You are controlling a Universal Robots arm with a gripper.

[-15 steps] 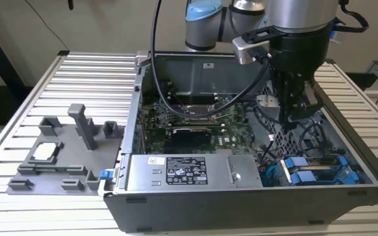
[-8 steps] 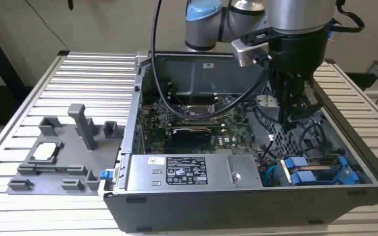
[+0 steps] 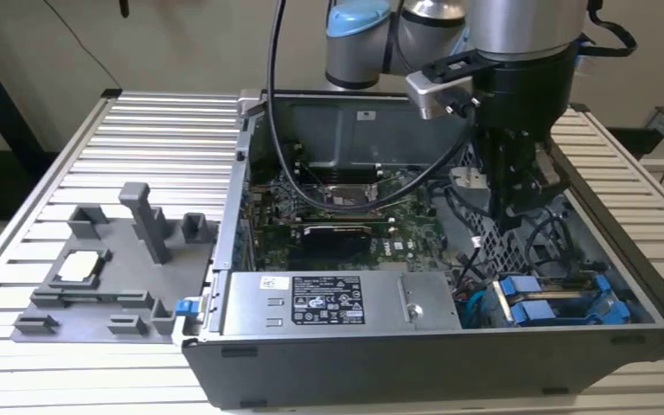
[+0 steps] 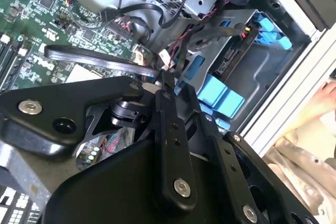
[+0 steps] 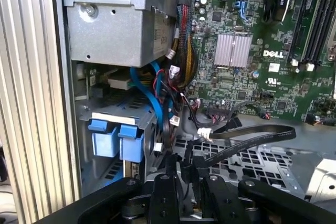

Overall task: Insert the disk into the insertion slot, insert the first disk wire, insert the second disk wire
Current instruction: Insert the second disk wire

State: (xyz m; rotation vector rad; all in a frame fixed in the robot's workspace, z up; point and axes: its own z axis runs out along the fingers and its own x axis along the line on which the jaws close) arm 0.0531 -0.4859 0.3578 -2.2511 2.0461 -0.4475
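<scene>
The disk in its blue carrier (image 3: 552, 303) sits inside the insertion slot (image 3: 604, 278) of the grey drive cage, at the case's front corner on the exterior view's right. Its blue tabs also show in the wrist views (image 5: 116, 140) (image 4: 218, 90). My gripper (image 3: 519, 212) reaches down into the case over the perforated cage plate (image 5: 247, 161). Its fingers (image 5: 170, 169) stand part open around the end of a flat black disk wire (image 5: 252, 136), which loops away over the plate. In the second wrist view the gripper (image 4: 170, 80) hangs just off the carrier. A blue wire (image 5: 155, 93) runs down beside the disk.
The green motherboard (image 3: 344, 229) fills the case floor, and a grey labelled power-supply box (image 3: 332, 303) sits at the front. Loose black cables (image 3: 309, 190) arch over the board. A grey fixture (image 3: 113, 259) stands on the slatted table at the exterior view's left. A person's hand (image 4: 320, 103) is outside the case wall.
</scene>
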